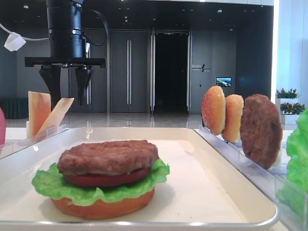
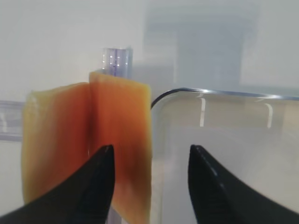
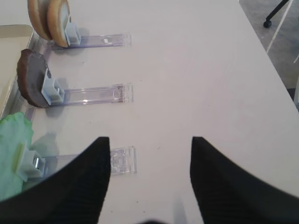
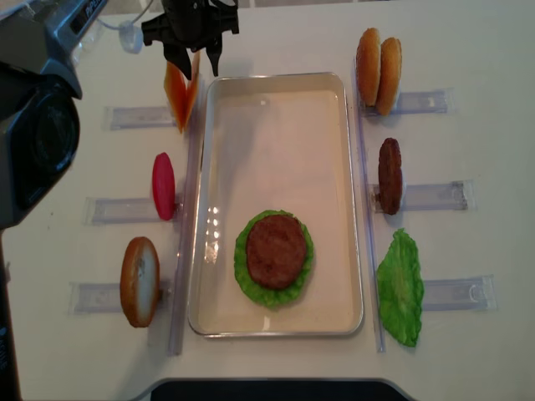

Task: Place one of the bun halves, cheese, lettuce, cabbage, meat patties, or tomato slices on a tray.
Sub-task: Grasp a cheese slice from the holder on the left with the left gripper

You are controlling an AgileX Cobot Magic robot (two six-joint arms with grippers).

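The left tool (image 4: 194, 57) hangs above the far left corner of the tray (image 4: 347, 200), its two dark fingers (image 2: 96, 186) apart and pointing down over the cheese (image 4: 180, 98); one finger sits over the nearer slice, the other over the tray's rounded corner, and nothing is clamped between them. The cheese, two thin orange-yellow squares, stands on edge in a clear rack (image 4: 134, 115) just beside the tray's left rim, the slices leaning apart at the top. The right tool (image 3: 150, 161) hovers over bare table (image 3: 201, 70) to the right of the racks, its fingers spread with nothing between them. On the white tray lies a stack: a bun half (image 1: 103, 206) at the bottom, then lettuce (image 1: 48, 185), a tomato slice (image 1: 106, 180) and a meat patty (image 1: 108, 156) on top. Along the tray's right side two more bun halves (image 4: 378, 70) stand upright in a rack, a second patty (image 4: 389, 175) stands in the next one, and a green leaf (image 4: 401, 288) stands in the nearest. On the left side, a red slice (image 4: 163, 185) and another bun half (image 4: 140, 281) stand in their own racks.
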